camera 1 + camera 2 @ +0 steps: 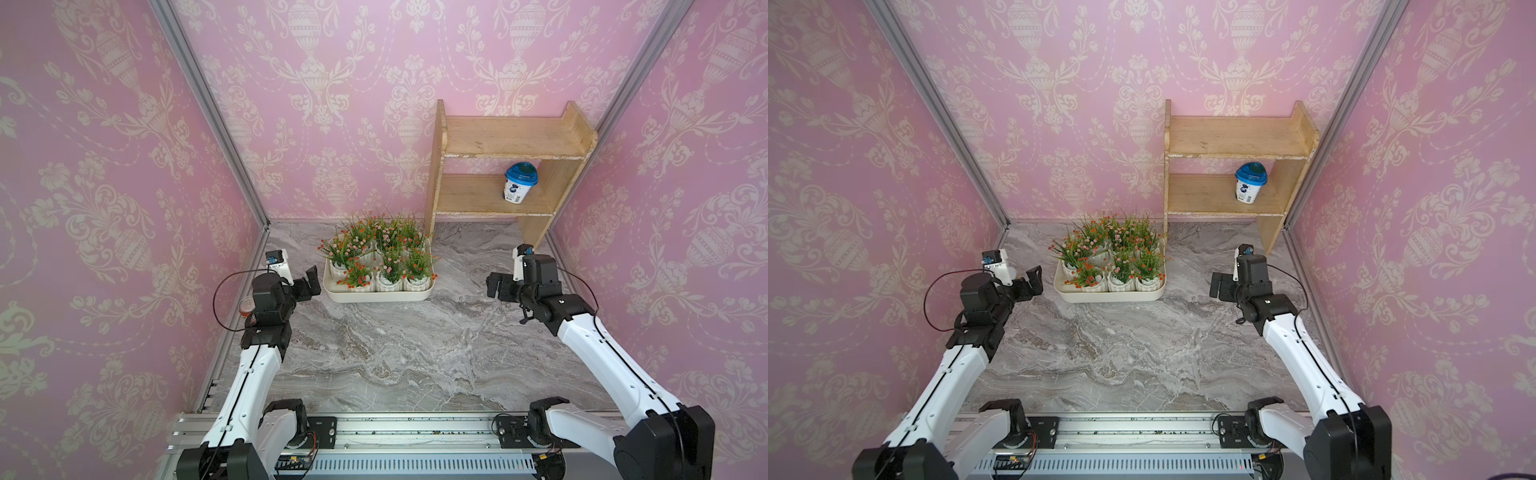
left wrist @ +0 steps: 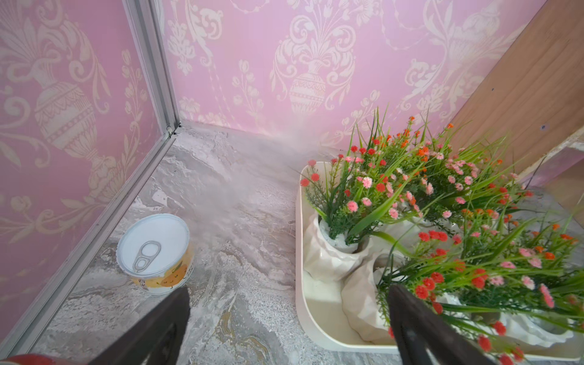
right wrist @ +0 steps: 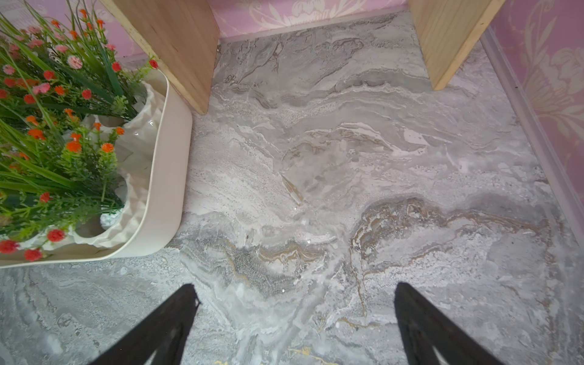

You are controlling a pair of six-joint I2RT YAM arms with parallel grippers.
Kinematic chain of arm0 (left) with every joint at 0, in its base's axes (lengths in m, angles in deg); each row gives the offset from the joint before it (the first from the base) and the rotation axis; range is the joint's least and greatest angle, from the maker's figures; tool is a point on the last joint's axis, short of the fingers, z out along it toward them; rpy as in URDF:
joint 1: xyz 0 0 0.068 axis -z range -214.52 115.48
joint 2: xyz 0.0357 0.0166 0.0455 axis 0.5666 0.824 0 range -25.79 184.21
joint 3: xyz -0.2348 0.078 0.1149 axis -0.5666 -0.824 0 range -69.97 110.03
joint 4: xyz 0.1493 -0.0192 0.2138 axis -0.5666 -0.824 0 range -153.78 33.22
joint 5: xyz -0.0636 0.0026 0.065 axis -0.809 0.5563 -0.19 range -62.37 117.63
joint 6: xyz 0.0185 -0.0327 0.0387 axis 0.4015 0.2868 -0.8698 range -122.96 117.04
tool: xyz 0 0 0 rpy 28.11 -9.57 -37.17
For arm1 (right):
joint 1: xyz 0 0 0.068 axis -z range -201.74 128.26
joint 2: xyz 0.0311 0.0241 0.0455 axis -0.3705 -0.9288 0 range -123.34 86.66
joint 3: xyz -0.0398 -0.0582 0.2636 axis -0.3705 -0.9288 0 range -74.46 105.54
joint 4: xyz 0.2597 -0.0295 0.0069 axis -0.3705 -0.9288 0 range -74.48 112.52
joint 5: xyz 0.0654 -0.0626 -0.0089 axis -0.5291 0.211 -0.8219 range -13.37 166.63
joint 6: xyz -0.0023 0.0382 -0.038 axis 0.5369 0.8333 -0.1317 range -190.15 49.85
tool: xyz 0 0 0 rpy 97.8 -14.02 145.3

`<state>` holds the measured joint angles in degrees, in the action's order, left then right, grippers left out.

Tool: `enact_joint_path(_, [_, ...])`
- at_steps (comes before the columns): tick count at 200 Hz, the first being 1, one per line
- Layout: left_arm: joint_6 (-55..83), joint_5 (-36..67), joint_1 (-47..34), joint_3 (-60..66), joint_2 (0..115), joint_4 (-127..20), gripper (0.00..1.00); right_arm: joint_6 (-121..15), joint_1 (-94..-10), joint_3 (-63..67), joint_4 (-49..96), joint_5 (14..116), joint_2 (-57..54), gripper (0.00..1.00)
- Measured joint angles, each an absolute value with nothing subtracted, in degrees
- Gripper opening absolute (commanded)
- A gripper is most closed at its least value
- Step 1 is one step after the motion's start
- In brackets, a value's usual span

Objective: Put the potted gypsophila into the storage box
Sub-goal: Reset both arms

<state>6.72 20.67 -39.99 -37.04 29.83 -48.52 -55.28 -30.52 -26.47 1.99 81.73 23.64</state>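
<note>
Fingers of left gripper (image 1: 309,284) spread wide, empty, just beside storage box (image 1: 374,296). Right gripper (image 1: 493,286) spread, empty, above marble tabletop (image 1: 395,345). Potted gypsophila (image 1: 384,257) inside box.

Behind and beside the wooden two-tier shelf (image 1: 511,137), pink damask wallpaper (image 1: 332,83); beneath it and spreading forward, grey marbled floor (image 1: 395,353); aluminium posts (image 1: 205,104) in the corners either side.

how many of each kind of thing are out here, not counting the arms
potted gypsophila: 7
storage box: 1
wooden shelf: 1
blue-lidded cup: 1
pull-tab can: 1
red-topped container: 1
total: 12
</note>
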Motion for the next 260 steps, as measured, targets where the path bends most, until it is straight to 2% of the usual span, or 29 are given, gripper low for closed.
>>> enact_joint_path(64, [6.30,24.45,-39.99,-48.30,44.89,-26.86,0.99,-59.74,-30.19,-31.65,12.15,84.20,25.95,1.00])
enact_joint_path(157, [3.11,26.29,-39.97,-51.81,67.57,0.13,0.99,-68.90,-25.38,-43.19,31.80,83.90,19.96,1.00])
enact_joint_path(260, [2.39,26.05,-39.97,-50.94,68.19,2.31,0.99,-70.21,-24.44,-46.99,52.50,78.22,6.26,1.00])
